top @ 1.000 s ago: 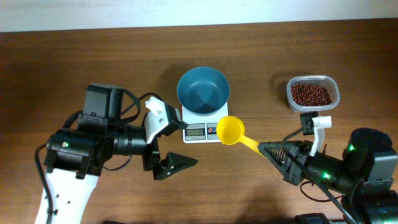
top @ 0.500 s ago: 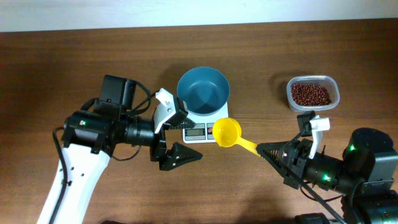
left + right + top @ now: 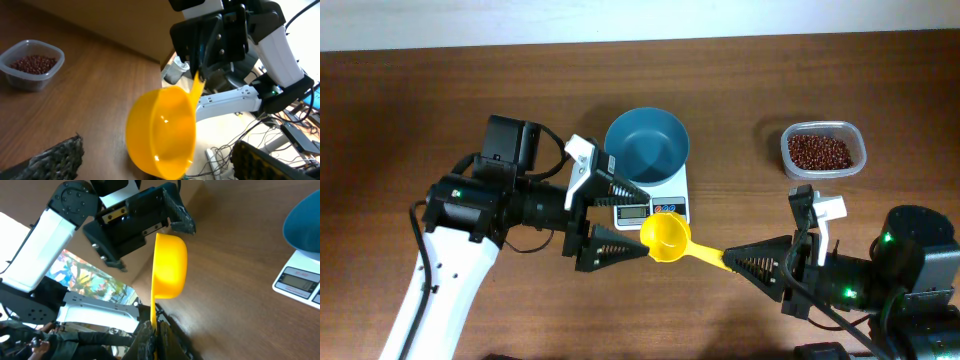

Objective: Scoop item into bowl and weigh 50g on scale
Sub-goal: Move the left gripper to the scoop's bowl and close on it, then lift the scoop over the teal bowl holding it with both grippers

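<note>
Left jaws apart, scoop [image 3: 665, 238] just ahead (right jaws tight on its handle); scale [image 3: 650, 210] beside

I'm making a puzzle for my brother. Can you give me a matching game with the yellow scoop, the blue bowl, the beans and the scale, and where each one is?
Things:
1. yellow scoop
2. teal-blue bowl
3. red-brown beans
4. white scale

Places:
A. in the clear plastic tub
B. on the wooden table, under the bowl
C. held by its handle in the right fingers
D. on top of the scale

Pairs: 1-C, 2-D, 3-A, 4-B.
</note>
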### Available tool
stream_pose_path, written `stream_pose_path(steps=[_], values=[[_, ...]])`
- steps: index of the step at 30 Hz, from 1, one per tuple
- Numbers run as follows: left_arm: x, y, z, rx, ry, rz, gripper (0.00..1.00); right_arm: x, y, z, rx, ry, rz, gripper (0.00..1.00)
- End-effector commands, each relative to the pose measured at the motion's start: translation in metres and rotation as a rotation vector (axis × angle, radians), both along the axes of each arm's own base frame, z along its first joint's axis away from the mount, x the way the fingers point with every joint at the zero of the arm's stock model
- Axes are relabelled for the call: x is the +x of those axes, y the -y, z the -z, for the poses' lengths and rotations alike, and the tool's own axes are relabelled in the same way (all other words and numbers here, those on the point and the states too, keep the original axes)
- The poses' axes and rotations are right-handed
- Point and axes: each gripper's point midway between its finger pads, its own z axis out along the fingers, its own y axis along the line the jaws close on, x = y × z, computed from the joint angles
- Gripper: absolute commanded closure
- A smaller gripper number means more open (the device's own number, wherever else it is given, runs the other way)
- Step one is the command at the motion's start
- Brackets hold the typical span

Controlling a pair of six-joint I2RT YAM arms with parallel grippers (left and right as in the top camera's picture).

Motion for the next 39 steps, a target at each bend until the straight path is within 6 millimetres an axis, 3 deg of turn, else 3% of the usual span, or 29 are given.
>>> stream_pose_path(steps=[1,3,9,20,32,39], values=[[0.008,0.001,0.005,0.040,0.024,-0.023,0.25,-0.006,-0.003,-0.004,0.018,0.020,-0.042,0.96],[0.012,0.000,0.011,0.077,0.033,-0.044,0.42,-0.006,-0.003,-0.005,0.018,0.026,-0.042,0.96],[0.016,0.000,0.009,0.073,0.068,-0.049,0.42,0.000,-0.001,-0.002,-0.004,0.029,-0.007,0.96],[0.028,0.000,0.017,0.122,0.119,-0.084,0.54,0.004,0.001,-0.003,-0.012,0.048,0.010,0.96],[0.022,0.019,0.026,0.118,0.109,-0.010,0.56,0.009,0.001,-0.005,-0.012,0.060,0.028,0.96],[0.029,0.022,0.021,0.100,0.147,-0.020,0.68,0.021,0.008,0.001,-0.048,0.049,0.106,0.96]])
